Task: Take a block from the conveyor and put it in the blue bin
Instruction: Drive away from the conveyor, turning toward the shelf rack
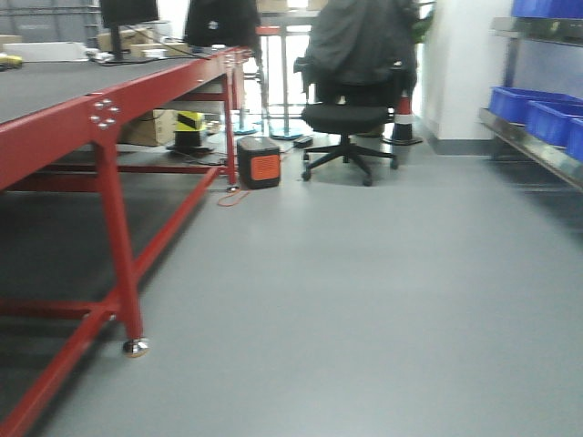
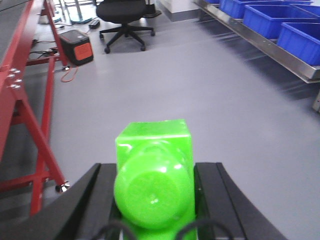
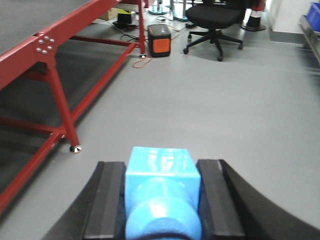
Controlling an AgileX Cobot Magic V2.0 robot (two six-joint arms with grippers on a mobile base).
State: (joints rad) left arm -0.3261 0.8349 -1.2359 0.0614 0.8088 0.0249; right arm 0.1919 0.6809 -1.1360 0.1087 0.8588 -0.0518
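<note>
Since each block is seen clamped and neither is over a bin, the step in hand is judged to be carriage to the bins. Items are listed left to right.

- Conveyor [image 1: 46, 91]: dark belt in a red frame [image 1: 118, 228], at far left. No block is seen on the visible stretch.
- Orange-and-black box [image 1: 260, 164] and office chair [image 1: 351, 118]: on the floor beyond, well apart from the route.
- Left gripper [image 2: 155, 200]: closed on a green block [image 2: 154, 145], which is held between the black fingers [image 2: 102, 195].
- Right gripper [image 3: 161, 200]: closed on a blue block [image 3: 160, 162], likewise seated squarely.
- Blue bins [image 1: 537, 114]: on a steel shelf [image 1: 533, 150] at far right.

Handling advice: the base is best turned right. Neither grip is best loosened until a block hangs above an open bin (release low, so nothing bounces out).

Views compared: the front view shows the layout, but no gripper or block. The bins' open tops [image 2: 265, 17] are shown by the left wrist view alone. In the right wrist view only a blue sliver at the right edge is offered, too little to identify.
</note>
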